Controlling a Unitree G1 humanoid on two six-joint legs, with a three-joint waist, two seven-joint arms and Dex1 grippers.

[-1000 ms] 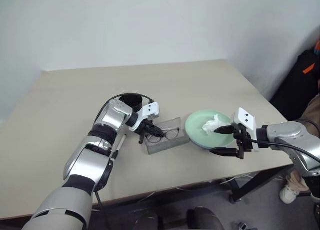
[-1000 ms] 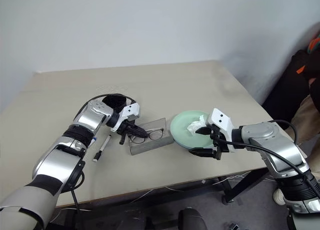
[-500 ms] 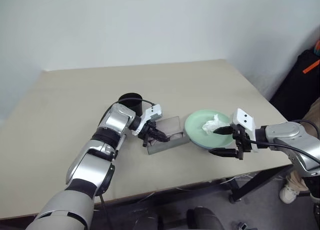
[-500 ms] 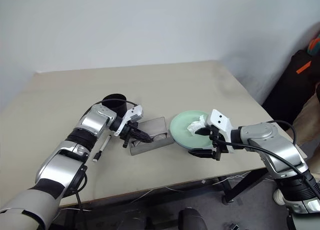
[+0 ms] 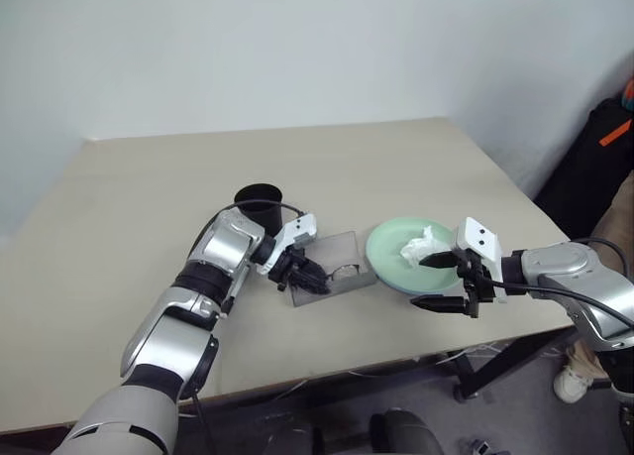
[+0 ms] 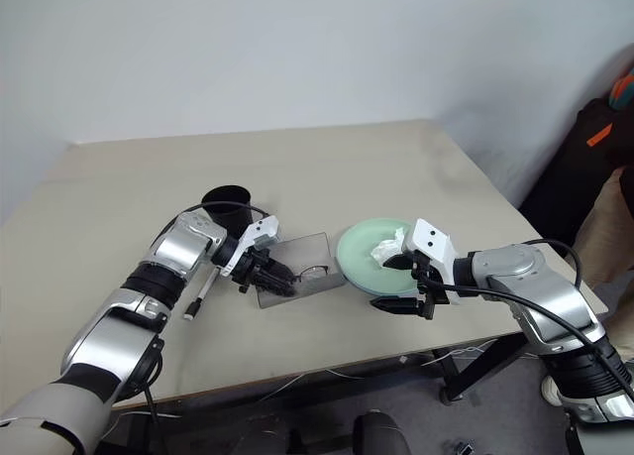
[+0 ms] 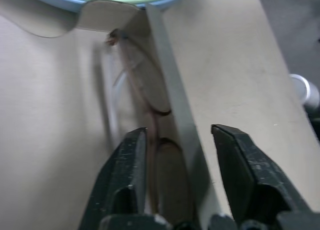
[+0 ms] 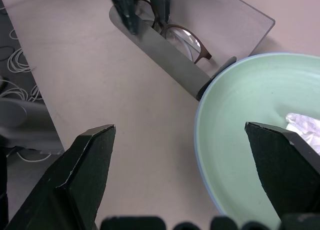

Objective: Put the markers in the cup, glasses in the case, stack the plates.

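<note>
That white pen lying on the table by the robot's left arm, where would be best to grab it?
Probably mid-barrel on the marker, coming straight down with the fingers across its width. It lies flat on the table, slim and long, so only its long sides offer a pinch, and the middle should keep it level.

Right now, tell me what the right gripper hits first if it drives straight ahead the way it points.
Probably the rim of the mint green plate, which lies between the open fingers of the right gripper; depth is uncertain.
</note>
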